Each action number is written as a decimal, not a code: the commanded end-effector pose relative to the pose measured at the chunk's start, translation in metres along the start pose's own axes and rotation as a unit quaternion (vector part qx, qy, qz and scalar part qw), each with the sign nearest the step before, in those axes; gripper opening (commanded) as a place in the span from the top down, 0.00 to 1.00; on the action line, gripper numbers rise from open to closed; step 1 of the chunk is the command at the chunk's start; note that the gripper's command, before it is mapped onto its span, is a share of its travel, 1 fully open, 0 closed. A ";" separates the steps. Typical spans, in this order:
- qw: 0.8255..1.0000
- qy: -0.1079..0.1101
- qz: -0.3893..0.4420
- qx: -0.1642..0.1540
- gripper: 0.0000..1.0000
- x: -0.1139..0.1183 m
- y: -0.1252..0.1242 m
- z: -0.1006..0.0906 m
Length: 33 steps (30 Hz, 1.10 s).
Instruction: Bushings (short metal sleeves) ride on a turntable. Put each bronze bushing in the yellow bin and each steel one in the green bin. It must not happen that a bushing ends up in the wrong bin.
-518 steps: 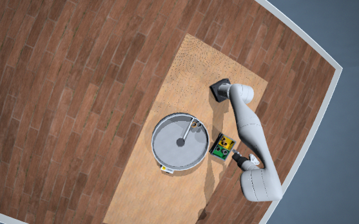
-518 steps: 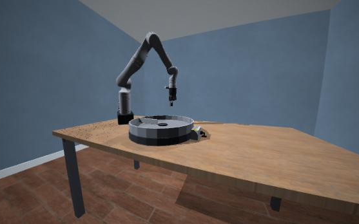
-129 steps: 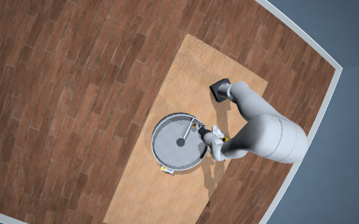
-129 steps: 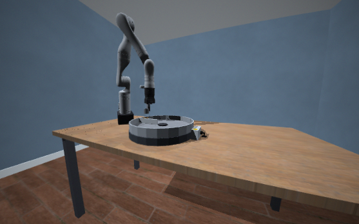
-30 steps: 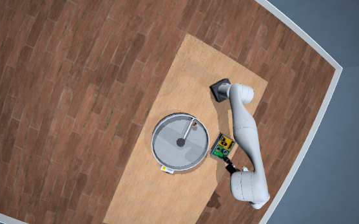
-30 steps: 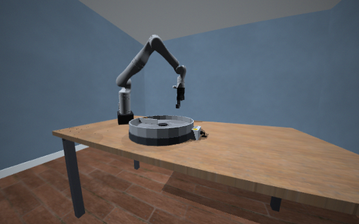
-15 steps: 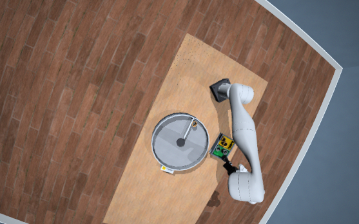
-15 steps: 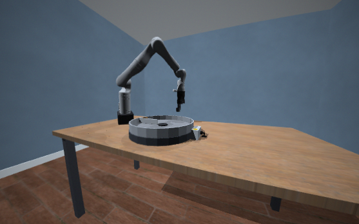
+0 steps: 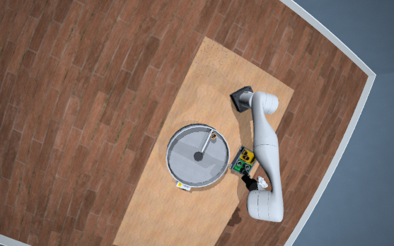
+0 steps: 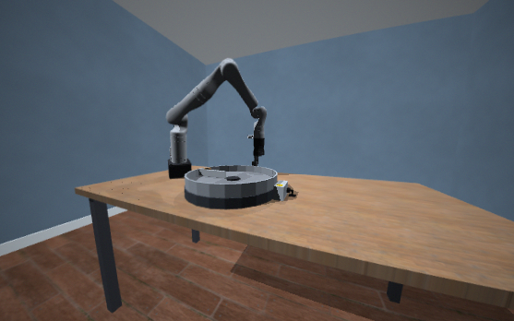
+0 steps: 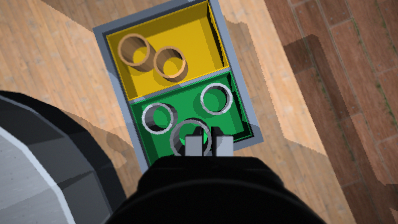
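My gripper [image 9: 245,172] [image 10: 255,163] [image 11: 207,137] is shut on the wall of a steel bushing [image 11: 174,139], with one finger inside its ring, above the green bin [image 9: 235,167] [image 11: 187,108]. The fingers hide part of this bushing. Two other steel bushings [image 11: 149,119] [image 11: 202,99] stand in the green bin. Two bronze bushings [image 11: 125,49] [image 11: 162,57] stand in the yellow bin [image 9: 250,153] [image 11: 197,37], beside the green one. Another bronze bushing [image 9: 213,138] is on the turntable [image 9: 187,173] [image 10: 230,188], near its rim.
A straight light bar [image 9: 206,142] [image 10: 213,173] runs from the turntable's hub to its raised rim, beside the bronze bushing. A small white box with a yellow mark [image 9: 183,186] [image 10: 281,190] sits at the turntable's outer side. The bins share a grey frame [image 11: 116,80] beside the turntable.
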State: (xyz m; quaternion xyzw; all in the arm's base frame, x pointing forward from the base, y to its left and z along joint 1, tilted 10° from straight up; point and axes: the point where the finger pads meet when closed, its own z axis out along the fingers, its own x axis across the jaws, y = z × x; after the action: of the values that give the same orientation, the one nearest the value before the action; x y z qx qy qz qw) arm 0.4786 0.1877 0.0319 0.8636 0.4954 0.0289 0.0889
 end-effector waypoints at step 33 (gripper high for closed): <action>1.000 -0.001 -0.002 0.003 1.00 0.000 -0.003 0.018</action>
State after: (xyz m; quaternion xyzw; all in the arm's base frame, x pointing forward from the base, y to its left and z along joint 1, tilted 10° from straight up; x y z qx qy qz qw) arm 0.4778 0.1872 0.0148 0.8632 0.4967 0.0256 0.0869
